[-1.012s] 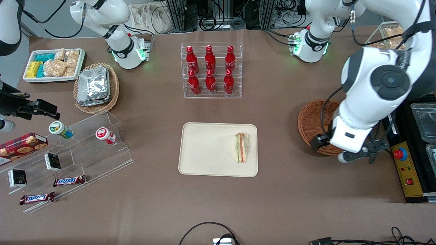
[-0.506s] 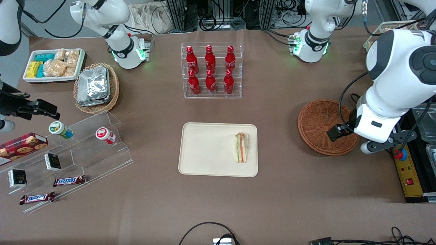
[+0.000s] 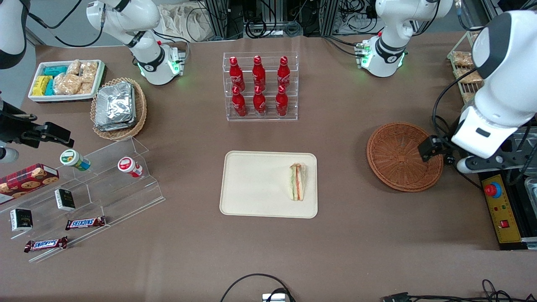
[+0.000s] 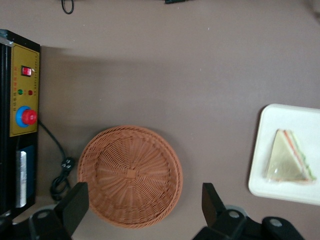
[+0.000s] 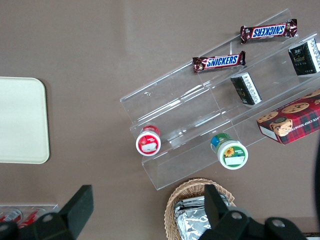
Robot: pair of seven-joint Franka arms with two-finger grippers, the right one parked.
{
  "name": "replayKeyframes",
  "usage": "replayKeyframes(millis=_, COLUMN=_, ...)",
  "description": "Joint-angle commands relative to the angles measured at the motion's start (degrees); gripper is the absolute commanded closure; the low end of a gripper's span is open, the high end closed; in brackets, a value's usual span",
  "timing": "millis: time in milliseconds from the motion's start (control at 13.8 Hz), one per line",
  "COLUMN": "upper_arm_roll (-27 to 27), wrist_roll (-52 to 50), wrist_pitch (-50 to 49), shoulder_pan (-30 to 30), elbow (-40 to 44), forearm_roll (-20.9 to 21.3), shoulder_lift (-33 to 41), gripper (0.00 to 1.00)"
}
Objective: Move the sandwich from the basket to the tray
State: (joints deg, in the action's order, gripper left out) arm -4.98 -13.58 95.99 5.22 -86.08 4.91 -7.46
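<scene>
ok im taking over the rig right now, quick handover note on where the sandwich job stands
Hand: open, holding nothing, hovering above the basket's edge toward the working arm's end of the table.
Sandwich: lying on the tray, near the tray edge that faces the basket.
Basket: on the table with nothing in it.
Done: sandwich is out of the basket and on the tray, released.
Left: nothing on the transfer itself; probably only parking the arm clear of the basket.
</scene>
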Motion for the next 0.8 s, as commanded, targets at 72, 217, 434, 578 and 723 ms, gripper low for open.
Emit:
replayKeyframes(millis=72, upper_arm_roll=-0.9, wrist_roll=5.7, wrist_pitch=-3.3, shoulder_pan=-2.5, elbow=-2.7, forearm_roll=-2.4, shoulder_lift=6.0, gripper=0.00)
replayKeyframes(millis=217, upper_arm_roll=-0.9, wrist_roll=5.8, wrist_pitch=-6.0, shoulder_pan=-2.5, elbow=-3.2, forearm_roll=-2.4, shoulder_lift=8.2, gripper=0.00)
replayKeyframes(millis=434, upper_arm_roll=-1.0, wrist_roll=5.8, wrist_pitch=-6.8, shoulder_pan=-3.4, elbow=-3.3, forearm_roll=-3.1, shoulder_lift=9.0, gripper=0.00)
replayKeyframes(millis=578, upper_arm_roll=-1.0, wrist_roll=5.8, wrist_pitch=-6.9, shoulder_pan=-3.9, elbow=-3.4, forearm_roll=-4.2, shoulder_lift=9.4, gripper=0.00)
replayKeyframes(millis=723, upper_arm_roll=-1.0, wrist_roll=5.8, wrist_pitch=-7.0, shoulder_pan=-4.2, elbow=-3.3, forearm_roll=-4.4, shoulder_lift=9.2, gripper=0.00)
